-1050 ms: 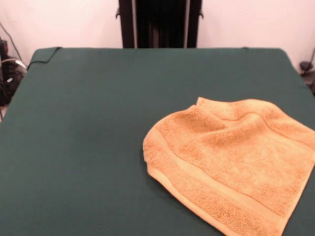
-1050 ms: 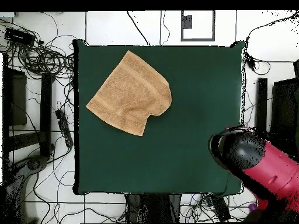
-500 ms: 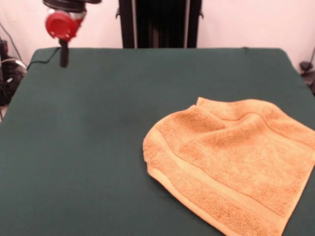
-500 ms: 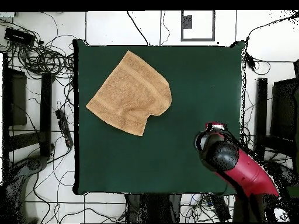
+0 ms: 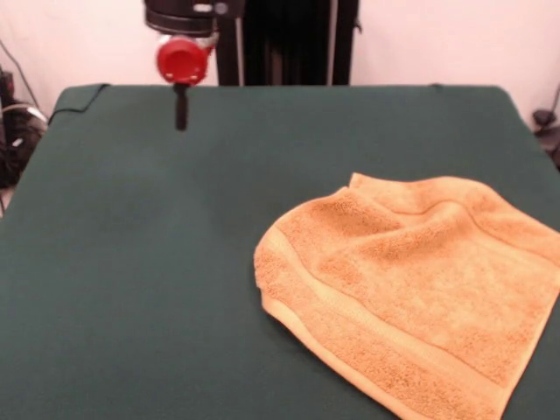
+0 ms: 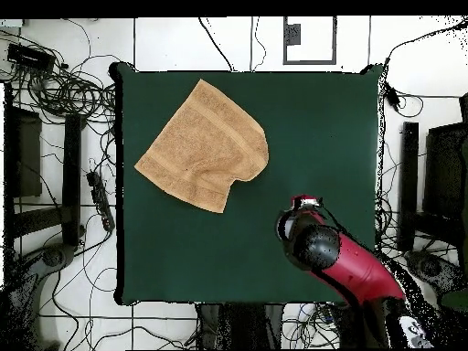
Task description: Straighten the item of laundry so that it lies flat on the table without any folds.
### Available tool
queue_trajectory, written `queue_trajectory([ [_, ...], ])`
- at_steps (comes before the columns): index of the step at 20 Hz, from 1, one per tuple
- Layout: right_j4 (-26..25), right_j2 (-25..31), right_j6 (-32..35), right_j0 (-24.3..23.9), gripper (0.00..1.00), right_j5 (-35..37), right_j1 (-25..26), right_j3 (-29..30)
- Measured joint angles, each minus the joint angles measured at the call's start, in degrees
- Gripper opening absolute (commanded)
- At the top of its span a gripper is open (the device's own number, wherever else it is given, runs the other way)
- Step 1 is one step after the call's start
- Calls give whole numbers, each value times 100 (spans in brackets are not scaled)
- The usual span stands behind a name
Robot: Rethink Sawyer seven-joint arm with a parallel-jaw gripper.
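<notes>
- Front view: the table (image 5: 157,262) carries a plain dark green cloth, with a pale wall behind it and cables at the left edge.
- Front view: the towel (image 5: 411,289), orange-tan terry, lies at the lower right of the picture, partly cut off by the right and bottom edges. Its left corner is rounded over in a fold. A woven band runs along the lower-left edge, and a ridge crosses the top portion.
- Front view: the gripper (image 5: 181,109) hangs from a red and black arm at the upper left, over bare cloth and well apart from the towel. Only 1 dark tip is distinguishable; I cannot tell whether the fingers are parted or closed.
- Overhead view: the table (image 6: 311,128) stands on a white tiled floor strewn with cables (image 6: 64,87).
- Overhead view: the towel (image 6: 203,146) lies in the upper-left quarter of the table, set at an angle, 1 corner rounded under.
- Overhead view: the arm (image 6: 352,270) enters from the lower right, its head over the lower-right part of the table, clear of the towel.
</notes>
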Motion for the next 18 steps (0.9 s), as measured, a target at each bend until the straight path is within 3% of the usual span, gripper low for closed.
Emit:
queue_trajectory([
  [6,199,-6,1,545,0,0,-42,18],
  [18,1382,-253,50,1947,0,14,113,-267],
])
